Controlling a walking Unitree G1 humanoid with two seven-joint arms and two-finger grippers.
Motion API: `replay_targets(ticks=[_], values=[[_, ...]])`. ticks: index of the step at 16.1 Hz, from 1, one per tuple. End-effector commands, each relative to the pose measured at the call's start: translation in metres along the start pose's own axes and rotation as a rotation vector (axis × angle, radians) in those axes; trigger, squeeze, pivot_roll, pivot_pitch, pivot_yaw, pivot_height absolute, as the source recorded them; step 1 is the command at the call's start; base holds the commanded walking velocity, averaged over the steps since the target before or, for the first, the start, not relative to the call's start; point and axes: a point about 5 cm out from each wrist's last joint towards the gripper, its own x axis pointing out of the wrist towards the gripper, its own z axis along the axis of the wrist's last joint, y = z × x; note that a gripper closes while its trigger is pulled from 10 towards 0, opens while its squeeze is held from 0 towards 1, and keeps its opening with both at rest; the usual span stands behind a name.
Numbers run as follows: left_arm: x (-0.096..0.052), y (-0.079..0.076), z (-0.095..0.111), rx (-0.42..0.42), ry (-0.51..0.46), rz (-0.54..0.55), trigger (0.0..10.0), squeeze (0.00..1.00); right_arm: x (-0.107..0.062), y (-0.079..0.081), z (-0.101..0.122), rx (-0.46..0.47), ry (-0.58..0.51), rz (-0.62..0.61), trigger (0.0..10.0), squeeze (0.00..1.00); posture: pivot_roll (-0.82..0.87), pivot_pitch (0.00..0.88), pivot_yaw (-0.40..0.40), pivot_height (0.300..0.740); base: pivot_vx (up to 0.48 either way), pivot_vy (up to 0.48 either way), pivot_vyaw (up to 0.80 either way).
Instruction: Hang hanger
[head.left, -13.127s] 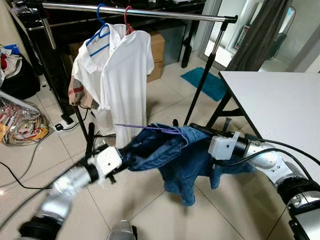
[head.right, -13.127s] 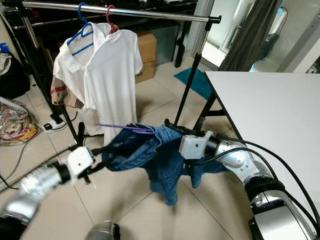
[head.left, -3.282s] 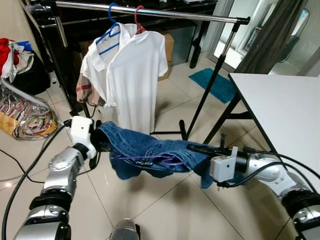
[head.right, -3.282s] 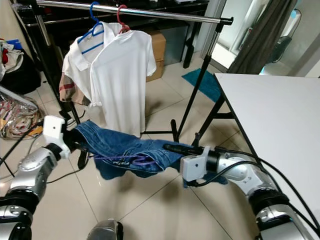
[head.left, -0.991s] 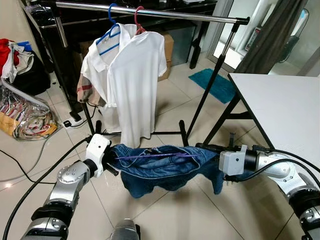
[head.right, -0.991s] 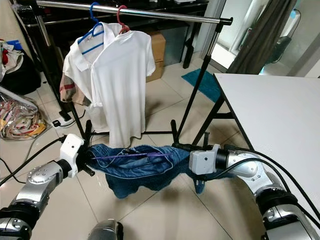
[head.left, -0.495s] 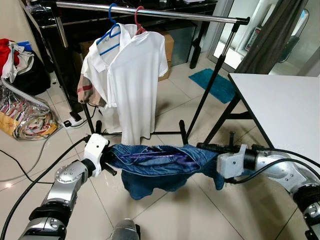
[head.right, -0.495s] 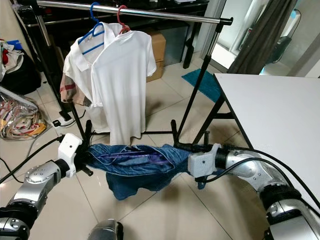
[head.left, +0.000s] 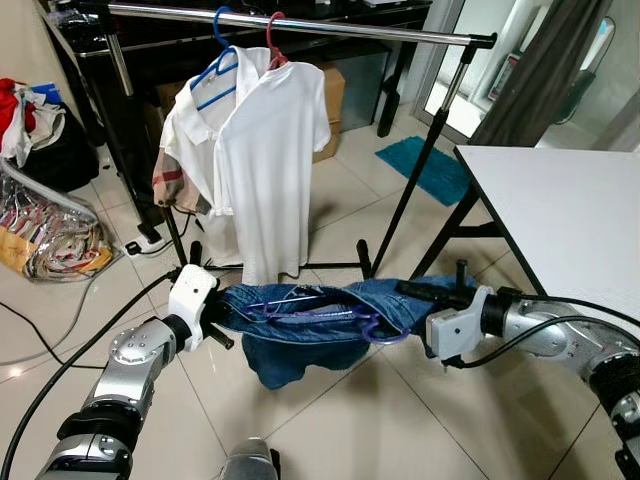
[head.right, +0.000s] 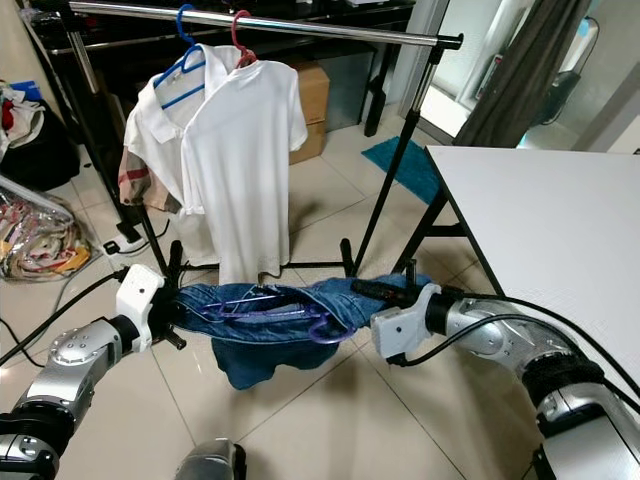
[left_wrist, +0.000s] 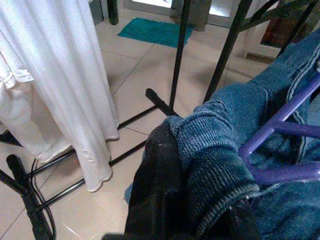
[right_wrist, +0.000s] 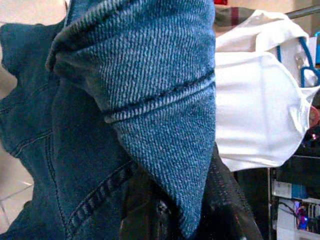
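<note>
The left gripper (head.left: 228, 305) and the right gripper (head.left: 412, 290) each clamp one end of the denim garment (head.left: 300, 325), stretched low above the floor before the clothes rack (head.left: 300, 22). The purple hanger (head.left: 320, 312) lies inside the garment

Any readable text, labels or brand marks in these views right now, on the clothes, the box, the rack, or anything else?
No legible text anywhere.
Cardboard box: no print can be made out.
White shirts and denim garment: no readable label or logo.
Purple hanger: unmarked.
Packaging pile on the floor: patterned, too blurred to read.
</note>
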Motion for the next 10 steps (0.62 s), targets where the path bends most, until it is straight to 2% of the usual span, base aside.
replay_targets(ticks=[1, 3, 6, 8, 10], values=[[0.001, 0.001, 0.006, 0.051, -0.001, -0.018, 10.0, 0.00, -0.010, -0.004, -0.004, 0.002, 0.008, -0.001, 10.0, 0.00, 0.30, 0.000, -0.048, 0.740, 0.000, 0.000, 0.00], [0.000, 0.002, 0.004, 0.092, 0.026, -0.032, 10.0, 0.00, -0.015, -0.006, 0.001, 0.060, -0.073, 0.006, 10.0, 0.00, 0.30, 0.000, -0.048, 0.740, 0.000, 0.000, 0.00], [0.000, 0.003, 0.005, 0.108, 0.031, -0.036, 10.0, 0.00, -0.013, -0.016, 0.001, 0.102, -0.107, -0.010, 10.0, 0.00, 0.29, 0.000, -0.047, 0.740, 0.000, 0.000, 0.00], [0.001, 0.002, 0.005, 0.111, 0.032, -0.039, 10.0, 0.00, -0.012, -0.021, 0.001, 0.083, -0.111, 0.000, 10.0, 0.00, 0.30, 0.000, -0.052, 0.740, 0.000, 0.000, 0.00], [0.001, -0.001, 0.002, 0.116, 0.037, -0.046, 10.0, 0.00, -0.015, -0.022, -0.001, 0.038, -0.094, 0.064, 10.0, 0.00, 0.30, 0.000, -0.054, 0.740, 0.000, 0.000, 0.00]])
